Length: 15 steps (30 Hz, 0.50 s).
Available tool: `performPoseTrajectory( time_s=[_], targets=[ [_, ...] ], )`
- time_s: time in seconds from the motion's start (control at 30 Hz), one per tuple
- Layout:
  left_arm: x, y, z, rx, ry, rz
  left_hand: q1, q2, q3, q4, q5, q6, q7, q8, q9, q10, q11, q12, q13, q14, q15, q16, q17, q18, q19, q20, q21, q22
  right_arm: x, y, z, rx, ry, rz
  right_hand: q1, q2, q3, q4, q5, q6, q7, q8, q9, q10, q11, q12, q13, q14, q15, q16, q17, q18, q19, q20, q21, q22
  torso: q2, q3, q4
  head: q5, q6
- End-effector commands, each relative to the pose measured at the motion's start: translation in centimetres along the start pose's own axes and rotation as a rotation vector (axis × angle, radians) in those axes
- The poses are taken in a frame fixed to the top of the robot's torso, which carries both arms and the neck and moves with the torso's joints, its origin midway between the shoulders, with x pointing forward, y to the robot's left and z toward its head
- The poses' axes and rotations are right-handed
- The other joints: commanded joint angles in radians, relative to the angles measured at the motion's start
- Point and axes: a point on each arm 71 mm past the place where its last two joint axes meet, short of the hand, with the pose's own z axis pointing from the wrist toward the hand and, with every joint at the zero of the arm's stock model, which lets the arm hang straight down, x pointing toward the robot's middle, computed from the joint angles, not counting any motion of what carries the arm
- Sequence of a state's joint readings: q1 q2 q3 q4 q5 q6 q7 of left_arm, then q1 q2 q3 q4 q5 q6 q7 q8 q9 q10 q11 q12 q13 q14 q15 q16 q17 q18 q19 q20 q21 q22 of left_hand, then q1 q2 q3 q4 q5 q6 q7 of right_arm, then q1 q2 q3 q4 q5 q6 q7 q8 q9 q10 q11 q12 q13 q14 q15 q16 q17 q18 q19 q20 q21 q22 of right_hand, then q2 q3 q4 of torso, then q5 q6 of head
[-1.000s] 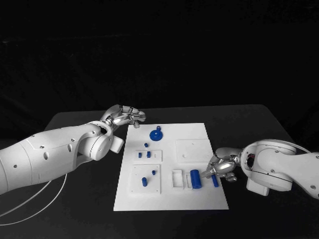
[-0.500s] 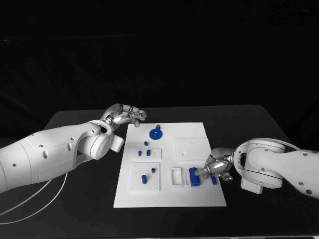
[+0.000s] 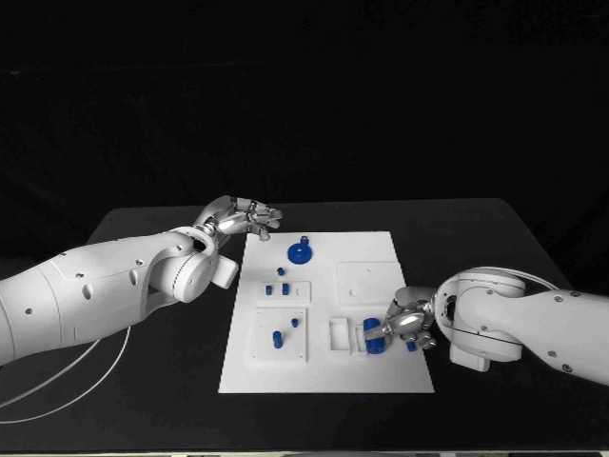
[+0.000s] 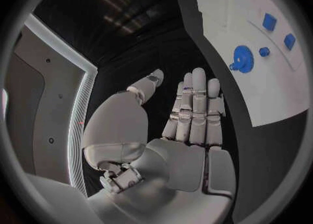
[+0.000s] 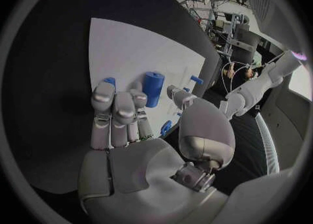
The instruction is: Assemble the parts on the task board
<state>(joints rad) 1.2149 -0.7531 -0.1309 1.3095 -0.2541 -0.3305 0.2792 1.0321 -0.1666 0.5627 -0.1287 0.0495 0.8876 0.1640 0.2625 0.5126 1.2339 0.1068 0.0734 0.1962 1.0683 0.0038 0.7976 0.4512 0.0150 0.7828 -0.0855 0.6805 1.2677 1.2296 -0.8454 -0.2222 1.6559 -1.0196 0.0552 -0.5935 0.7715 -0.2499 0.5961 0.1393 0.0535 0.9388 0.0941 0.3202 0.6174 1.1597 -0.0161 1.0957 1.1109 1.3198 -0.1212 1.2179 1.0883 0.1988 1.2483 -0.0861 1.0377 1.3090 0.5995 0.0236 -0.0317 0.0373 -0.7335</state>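
The white task board [image 3: 387, 371] lies mid-table with several blue parts on it. A round blue part [image 3: 298, 254] sits near its far edge, small ones [image 3: 285, 288] in the left blocks, and a blue cylinder [image 3: 372, 336] near the right edge. My right hand [image 3: 409, 324] reaches over that right edge, fingers curled, their tips at the cylinder [image 5: 154, 88]. A thin blue part [image 5: 166, 127] lies by its curled fingers; I cannot tell whether it is pinched. My left hand [image 3: 245, 217] hovers off the board's far left corner, fingers straight and holding nothing [image 4: 192, 109].
White raised blocks [image 3: 363, 283] with recesses stand on the board. Bare black table [image 3: 497, 248] surrounds it on all sides. A white cable [image 3: 58, 386] loops under my left arm near the front left.
My right hand has slid slightly left over the board's right edge, by the blue cylinder. The left hand has stayed almost still.
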Motion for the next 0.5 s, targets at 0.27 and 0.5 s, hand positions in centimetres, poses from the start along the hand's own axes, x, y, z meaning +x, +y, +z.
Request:
performPoseTrajectory(
  time_s=[0.27, 0.5],
  targets=[
    [0.17, -0.16, -0.04, 0.014, 0.015, -0.013, -0.011, 0.001, -0.001, 0.009, 0.001, -0.006, 0.000, 0.004, -0.001, -0.005, -0.001, -0.002, 0.002, 0.007, 0.000, -0.004, 0.002, 0.013, 0.003, -0.009, -0.007, 0.001, 0.43, 0.48, 0.50, -0.001, -0.001, -0.028, -0.002, 0.009, -0.011, -0.002, -0.004, -0.003, 0.005, -0.005, -0.003, -0.002, 0.002, 0.004, 0.003, -0.006, -0.001, 0.004, 0.002, 0.063, -0.002, -0.010, 0.006, 0.018, 0.001, 0.0006, -0.0022, 0.008, -0.002],
    [0.11, -0.15, -0.06, 0.013, 0.014, -0.013, -0.011, 0.003, 0.000, 0.010, 0.001, -0.007, 0.000, 0.004, -0.001, -0.005, -0.002, -0.002, 0.002, 0.007, 0.000, -0.005, 0.003, 0.013, 0.003, -0.009, -0.007, 0.002, 0.59, 0.85, 0.72, -0.004, 0.000, -0.034, 0.029, 0.034, -0.009, -0.022, -0.004, -0.001, 0.004, -0.006, 0.000, -0.001, 0.001, 0.004, 0.005, -0.006, -0.001, 0.006, 0.003, 0.063, -0.004, -0.013, 0.011, 0.018, 0.001, 0.0007, -0.0024, 0.011, -0.003]
  ],
)
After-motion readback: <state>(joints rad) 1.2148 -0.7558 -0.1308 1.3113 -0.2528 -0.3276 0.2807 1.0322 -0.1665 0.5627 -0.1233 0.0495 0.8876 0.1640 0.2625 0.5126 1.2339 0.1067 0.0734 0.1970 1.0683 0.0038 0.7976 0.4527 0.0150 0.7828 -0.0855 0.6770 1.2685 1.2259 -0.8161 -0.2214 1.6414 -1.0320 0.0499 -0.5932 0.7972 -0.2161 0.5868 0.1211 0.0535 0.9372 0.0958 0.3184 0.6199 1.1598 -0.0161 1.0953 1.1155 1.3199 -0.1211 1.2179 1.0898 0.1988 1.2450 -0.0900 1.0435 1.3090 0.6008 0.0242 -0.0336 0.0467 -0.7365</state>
